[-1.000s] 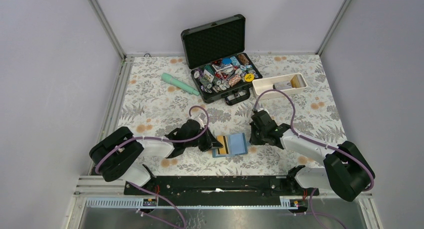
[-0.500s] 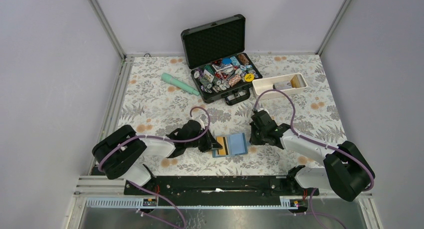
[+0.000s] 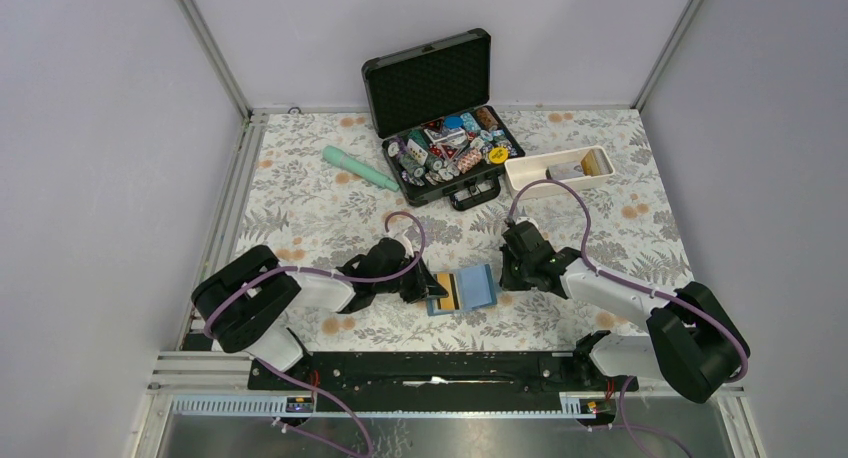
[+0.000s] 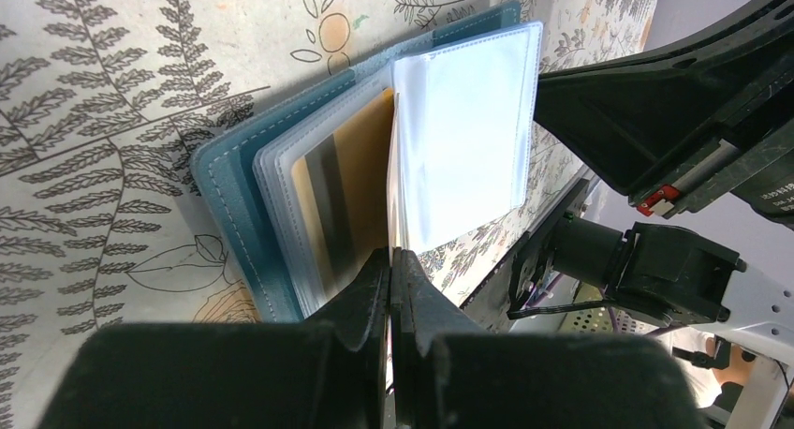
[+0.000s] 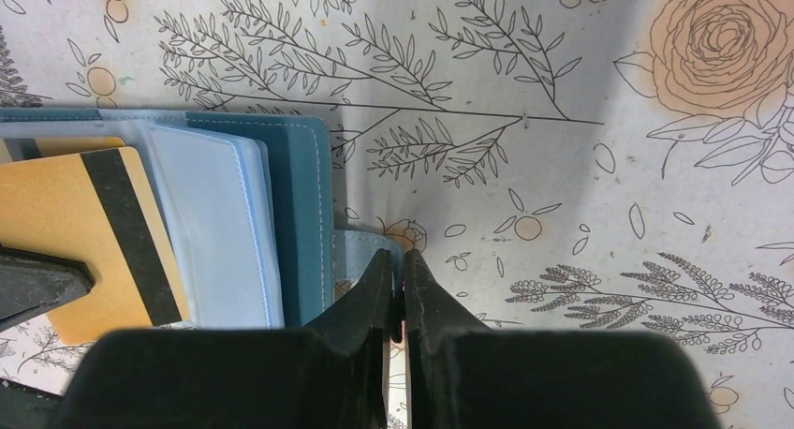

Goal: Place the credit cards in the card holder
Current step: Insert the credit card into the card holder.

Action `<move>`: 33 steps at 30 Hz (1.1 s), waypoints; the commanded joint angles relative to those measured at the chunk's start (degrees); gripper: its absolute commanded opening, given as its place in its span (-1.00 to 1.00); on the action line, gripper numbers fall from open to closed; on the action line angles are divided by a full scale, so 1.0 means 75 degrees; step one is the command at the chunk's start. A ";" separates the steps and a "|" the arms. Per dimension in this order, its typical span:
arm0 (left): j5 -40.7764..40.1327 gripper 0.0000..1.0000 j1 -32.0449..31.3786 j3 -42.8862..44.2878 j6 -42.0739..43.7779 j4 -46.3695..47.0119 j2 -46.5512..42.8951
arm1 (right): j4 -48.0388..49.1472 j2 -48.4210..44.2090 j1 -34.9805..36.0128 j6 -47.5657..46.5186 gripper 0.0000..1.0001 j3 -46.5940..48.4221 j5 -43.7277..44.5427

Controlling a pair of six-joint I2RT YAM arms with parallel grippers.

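Nudged closer, the left gripper (image 3: 424, 284) pinches the orange-gold credit card (image 5: 66, 214) at the teal card holder (image 3: 480, 288) between the arms — right gripper (image 5: 398, 265) clamps its tab (image 5: 360, 246); a skewed push could jam the card.

Floral-print table (image 3: 300, 218) as I saw it: an open black case (image 3: 430, 83) stood far centre, a mint-green cylinder (image 3: 360, 168) left of it, a white tray (image 3: 520, 178) right, and the opened card holder (image 3: 478, 288) nearest me.
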 commanded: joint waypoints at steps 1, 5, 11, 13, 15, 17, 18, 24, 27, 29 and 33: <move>-0.0029 -1.00 -0.0018 0.0071 0.0249 0.0250 0.0028 | -0.0062 0.0016 0.0072 0.0091 -1.00 -0.0057 -0.0119; 0.0084 -1.00 -0.0006 0.0057 0.0237 0.0260 -0.0016 | -0.0120 -0.0047 0.0072 0.0064 -0.90 -0.0022 -0.0107; 0.0119 -1.00 -0.0006 0.0080 0.0248 0.0206 -0.0045 | -0.0723 -0.0567 0.0072 0.0068 -0.40 0.0399 -0.0091; 0.0134 -1.00 -0.0002 0.0103 0.0280 0.0160 -0.0068 | -0.0848 -0.0793 0.0066 0.0074 -0.25 0.0498 -0.0154; 0.0132 -1.00 -0.0005 0.0124 0.0316 0.0105 -0.0075 | -0.0846 -0.0966 0.0068 0.0064 -0.10 0.0532 -0.0385; 0.0128 -1.00 0.0005 0.0127 0.0348 0.0073 -0.0072 | -0.0720 -0.1044 0.0067 0.0098 0.01 0.0522 -0.0855; 0.0131 -1.00 0.0006 0.0127 0.0359 0.0055 -0.0083 | -0.0637 -0.1084 0.0066 0.0139 0.02 0.0491 -0.1071; 0.0135 -1.00 0.0014 0.0059 0.0390 0.0034 -0.0114 | 0.0032 -0.1237 0.0065 0.0414 0.07 -0.0019 -0.1754; 0.0151 -1.00 0.0010 0.0057 0.0410 0.0041 -0.0112 | 0.0039 -0.1052 0.0065 0.0450 -0.01 -0.0173 -0.1751; 0.0183 -1.00 0.0012 0.0069 0.0424 0.0035 -0.0112 | 0.0173 -0.1072 0.0072 0.0557 -0.02 -0.0327 -0.1799; 0.0182 -1.00 0.0006 0.0057 0.0425 0.0034 -0.0133 | 0.0382 -0.1176 0.0070 0.0713 -0.12 -0.0576 -0.1764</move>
